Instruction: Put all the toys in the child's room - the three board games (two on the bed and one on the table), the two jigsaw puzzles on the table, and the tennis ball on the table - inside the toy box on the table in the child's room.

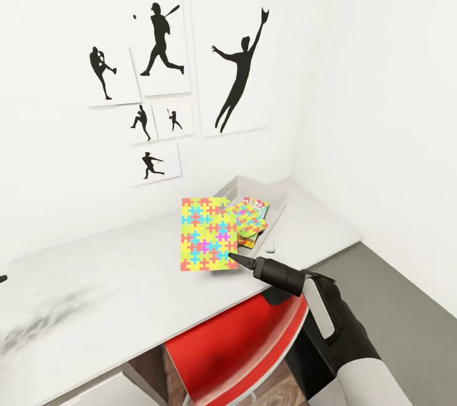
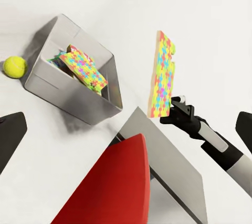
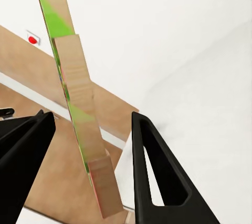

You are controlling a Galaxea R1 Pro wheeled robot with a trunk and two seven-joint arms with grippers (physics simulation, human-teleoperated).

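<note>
Jigsaw puzzle (image 1: 204, 235): a flat, thin rectangular board, multicoloured interlocking pieces on its face, plain brown backing, held upright at its lower edge between the fingers of my right gripper (image 1: 233, 259) above the white table (image 1: 114, 292). Beyond it, the grey metal toy box (image 2: 50, 84) holds another puzzle; a yellow tennis ball (image 2: 14, 67) lies just beside it.

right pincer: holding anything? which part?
Yes. The right pincer grips the colourful jigsaw puzzle by its lower corner, the board standing upright above the table. Left pincer is open and empty.
</note>
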